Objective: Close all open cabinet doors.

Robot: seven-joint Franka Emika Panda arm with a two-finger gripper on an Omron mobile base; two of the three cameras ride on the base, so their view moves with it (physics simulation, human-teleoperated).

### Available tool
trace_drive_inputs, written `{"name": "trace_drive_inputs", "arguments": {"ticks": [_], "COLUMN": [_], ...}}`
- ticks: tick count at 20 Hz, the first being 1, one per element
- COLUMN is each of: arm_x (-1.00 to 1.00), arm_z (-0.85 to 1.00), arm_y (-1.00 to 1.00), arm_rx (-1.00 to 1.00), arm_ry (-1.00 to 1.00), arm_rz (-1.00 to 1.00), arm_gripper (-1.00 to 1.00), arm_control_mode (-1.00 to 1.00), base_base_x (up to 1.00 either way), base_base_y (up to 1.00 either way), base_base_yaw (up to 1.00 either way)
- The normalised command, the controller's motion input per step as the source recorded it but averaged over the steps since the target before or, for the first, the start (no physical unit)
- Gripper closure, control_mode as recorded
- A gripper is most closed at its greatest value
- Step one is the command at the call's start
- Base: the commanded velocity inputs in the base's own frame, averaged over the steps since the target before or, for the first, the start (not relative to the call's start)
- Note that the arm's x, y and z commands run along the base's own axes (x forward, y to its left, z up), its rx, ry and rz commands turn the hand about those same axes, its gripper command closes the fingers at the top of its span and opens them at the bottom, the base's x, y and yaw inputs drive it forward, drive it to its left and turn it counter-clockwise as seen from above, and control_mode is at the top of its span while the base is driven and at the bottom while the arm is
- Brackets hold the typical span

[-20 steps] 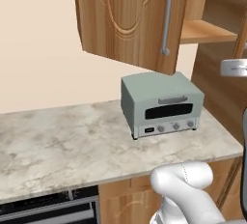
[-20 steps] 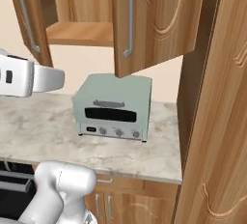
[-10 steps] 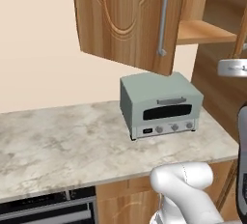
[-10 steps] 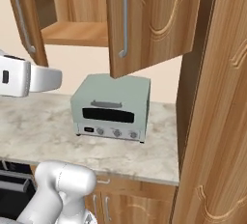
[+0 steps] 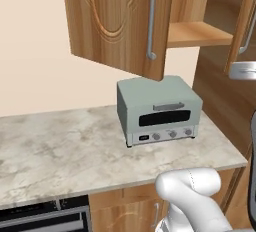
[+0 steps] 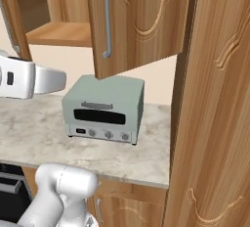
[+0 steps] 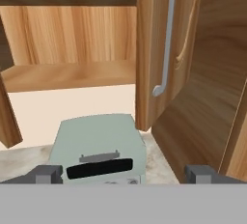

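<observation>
So the robot's got two upper cabinet doors hanging open over the marble counter. In the left base view, the big left door swings out at about 12 o'clock, its silver bar handle near its free edge, and the other door is a sliver at 2 o'clock. Between them is the bare wooden shelf. A pale green toaster oven sits right under that opening.

In the hand view the gripper looks straight into the cabinet, fingertips spread wide apart with nothing between them. The door's edge and handle sit around 1 o'clock, the toaster oven at 6 o'clock.

What could go wrong, as a guess:
- The hand is held high, well back in front of the toaster oven. A careless sweep toward either door could clip its top and shove it along the counter.
- The forearm sits back in front of the two doors. Pushing one shut with the arm inside the opening could trap it.
- Pushing near the hinge side would need more force, and the fingers could slide off the carved face.
</observation>
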Motion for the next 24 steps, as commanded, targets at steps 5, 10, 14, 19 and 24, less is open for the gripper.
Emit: {"name": "trace_drive_inputs", "arguments": {"ticks": [5,10,14,19,24], "arm_x": [0.0,0.0,0.0,0.0,0.0], "arm_z": [0.0,0.0,0.0,0.0,0.04], "arm_y": [0.0,0.0,0.0,0.0,0.0], "arm_rx": [0.0,0.0,0.0,0.0,0.0], "arm_ry": [0.0,0.0,0.0,0.0,-0.08], "arm_rz": [0.0,0.0,0.0,0.0,-0.02], "arm_gripper": [-1.0,-1.0,-1.0,-1.0,-1.0], "arm_control_mode": [1.0,1.0,1.0,1.0,-1.0], "base_base_x": [0.16,0.13,0.03,0.02,0.0], "base_base_y": [0.27,0.0,0.0,0.0,0.0], "base_base_yaw": [0.13,0.01,0.0,-0.05,-0.03]}}
